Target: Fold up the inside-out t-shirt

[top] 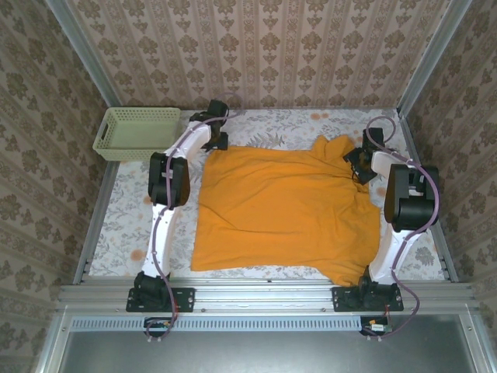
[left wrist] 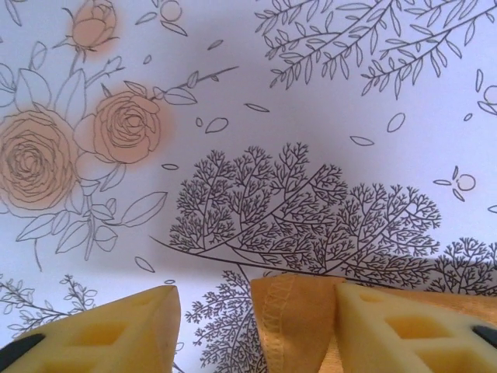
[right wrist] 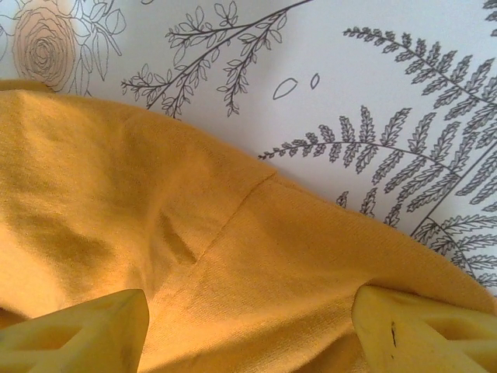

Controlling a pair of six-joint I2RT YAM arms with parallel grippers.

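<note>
Lying on a floral tablecloth between wallpapered walls, the t-shirt is straddled at eleven and two o'clock by left gripper and right gripper, jaws apart.

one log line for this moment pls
t-shirt spread on table | left jaws open, hem corner between | right jaws open over seamed edge | no fold yet

We see a pale green mesh basket at the far left corner of the table, on the edge of the white tablecloth. We find the cloth printed with line-drawn plants: orange-tinted roses, a fine branching tree and fern fronds. Around the table we see walls of beige damask wallpaper, and along the near edge a ribbed aluminium rail
</note>
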